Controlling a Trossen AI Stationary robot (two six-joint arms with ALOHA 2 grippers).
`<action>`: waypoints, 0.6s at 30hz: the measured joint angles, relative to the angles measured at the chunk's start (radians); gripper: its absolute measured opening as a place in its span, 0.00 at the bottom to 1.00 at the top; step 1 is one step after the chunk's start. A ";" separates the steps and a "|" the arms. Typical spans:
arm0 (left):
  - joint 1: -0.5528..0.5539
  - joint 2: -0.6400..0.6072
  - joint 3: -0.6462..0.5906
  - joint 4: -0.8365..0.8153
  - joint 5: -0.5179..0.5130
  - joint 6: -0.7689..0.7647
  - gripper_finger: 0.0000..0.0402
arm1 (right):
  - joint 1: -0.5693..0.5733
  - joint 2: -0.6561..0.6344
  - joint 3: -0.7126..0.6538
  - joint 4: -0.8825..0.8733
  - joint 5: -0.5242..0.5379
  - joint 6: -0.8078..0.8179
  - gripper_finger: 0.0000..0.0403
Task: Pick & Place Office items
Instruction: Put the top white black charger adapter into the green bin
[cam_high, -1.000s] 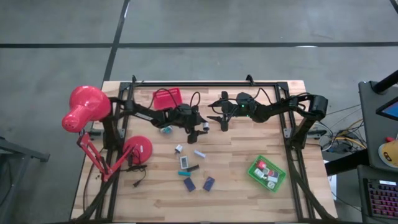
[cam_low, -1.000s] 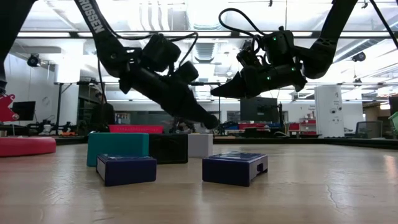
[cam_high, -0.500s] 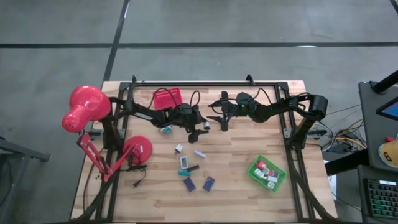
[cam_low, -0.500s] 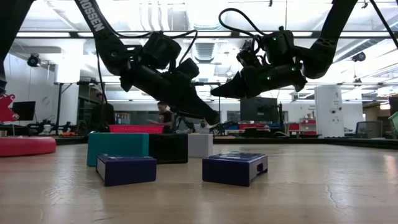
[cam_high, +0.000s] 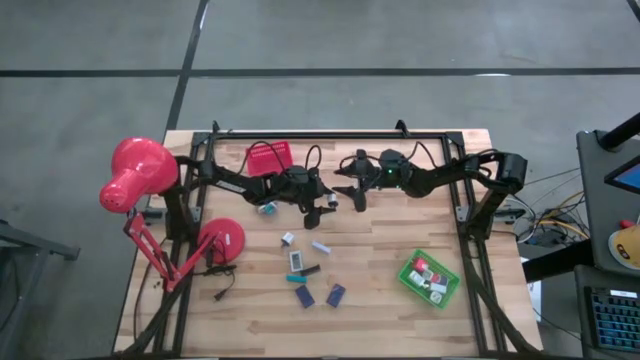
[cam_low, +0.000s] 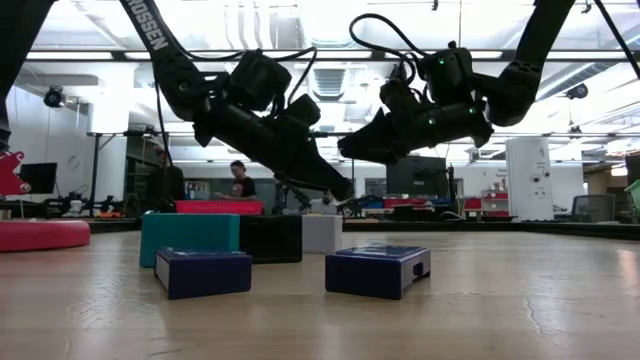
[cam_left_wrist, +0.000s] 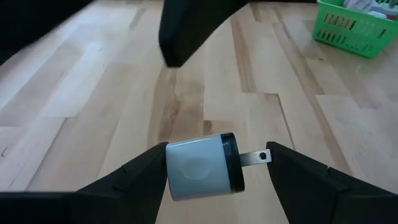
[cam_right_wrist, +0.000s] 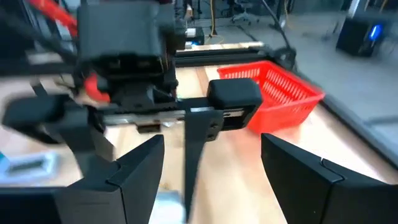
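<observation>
**Pale wooden table (cam_high: 400, 235), plug adapter gripped above it**

Left claw (cam_left_wrist: 214, 163) raised off the planks near mid-table, pinching a small white plug adapter with a dark band and metal prong (cam_left_wrist: 202, 165) between both fingers. Just beside it, right claw (cam_high: 356, 192) hovering, fingers spread, holding nothing. Nearer the front edge: white, teal and black small blocks (cam_high: 300, 260) and two navy boxes (cam_low: 378, 270) lying loose. Farther out: green plastic basket (cam_high: 430, 279) with a few pieces at front right, red plastic basket (cam_high: 270, 157) at the back, big red desk lamp (cam_high: 140, 175) at far left.
</observation>
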 joint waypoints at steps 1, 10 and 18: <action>0.000 0.000 0.000 0.001 0.000 0.001 0.66 | 0.000 0.000 0.001 0.000 0.000 0.053 0.65; -0.015 0.000 0.011 0.003 -0.163 0.179 0.66 | 0.003 0.002 0.007 -0.040 -0.121 0.485 0.65; -0.079 0.000 0.011 0.002 -0.390 0.395 0.66 | -0.004 0.000 0.006 -0.134 -0.157 0.487 0.65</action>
